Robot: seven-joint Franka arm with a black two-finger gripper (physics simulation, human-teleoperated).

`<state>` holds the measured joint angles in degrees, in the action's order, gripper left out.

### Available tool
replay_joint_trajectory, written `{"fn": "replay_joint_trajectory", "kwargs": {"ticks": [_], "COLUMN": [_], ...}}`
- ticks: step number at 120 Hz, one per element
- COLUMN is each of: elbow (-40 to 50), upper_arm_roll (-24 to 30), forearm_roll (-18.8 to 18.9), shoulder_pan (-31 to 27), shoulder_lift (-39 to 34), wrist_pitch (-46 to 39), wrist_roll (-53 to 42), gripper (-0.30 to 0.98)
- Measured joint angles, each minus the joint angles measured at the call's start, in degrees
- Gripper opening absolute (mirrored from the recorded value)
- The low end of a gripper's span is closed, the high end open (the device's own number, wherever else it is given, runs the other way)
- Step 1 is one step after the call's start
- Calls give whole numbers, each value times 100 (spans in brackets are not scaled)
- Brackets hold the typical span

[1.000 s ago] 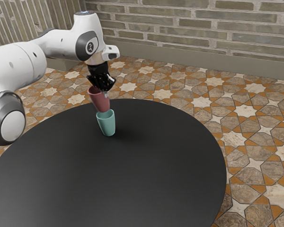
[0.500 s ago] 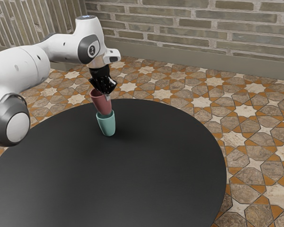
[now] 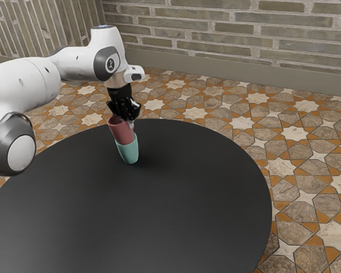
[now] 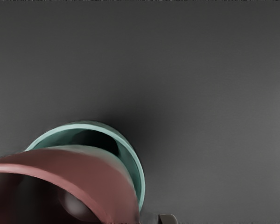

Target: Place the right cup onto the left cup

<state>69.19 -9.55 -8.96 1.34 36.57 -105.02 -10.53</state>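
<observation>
Right, so behind and beyond the gripper (image 3: 127, 120) the brick wall (image 3: 244, 34) is stretching across the exterior view, and the tiled floor (image 3: 307, 148) is spreading out below it. The black table (image 3: 159, 216) is sitting beneath the gripper, its round edge curving past on the far side. The white arm (image 3: 23, 79) is reaching in from the exterior view's left, bending over at the wrist and pointing down to the gripper. And now the gripper itself: it's clasping the red cup (image 3: 121, 132) close by the rim, with one finger (image 4: 168, 219) appearing just beside the cup's outer wall in the wrist view. Directly under the gripper's load, the green cup (image 3: 128, 152) is standing on the table, mouth up, taking in the lower part of the red cup. That red cup is leaning, its open mouth facing up and toward the exterior view's left, just under the gripper, and its upper part is rising well clear of the green rim. Looking down from the hand, the red cup is sitting off-centre in the green one: a crescent of dark green interior is opening along one side, between the red wall and the pale green rim.
</observation>
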Motion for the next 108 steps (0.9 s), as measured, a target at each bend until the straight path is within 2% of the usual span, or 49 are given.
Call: {"fn": "replay_joint_trajectory", "kwargs": {"ticks": [18, 38, 78, 92, 108], "elbow": [189, 670, 1792, 2294, 2540], "upper_arm_roll": [3, -2, -2, -2, 2], "forearm_roll": [-8, 39, 83, 415, 741], "shoulder_pan": [59, 199, 717, 854, 891], "shoulder_lift": [-291, -901, -2360, -2958, -3230], "wrist_pitch": [-16, 10, 71, 147, 281], "wrist_roll": [14, 43, 64, 66, 25], "gripper": [36, 54, 65, 67, 68]}}
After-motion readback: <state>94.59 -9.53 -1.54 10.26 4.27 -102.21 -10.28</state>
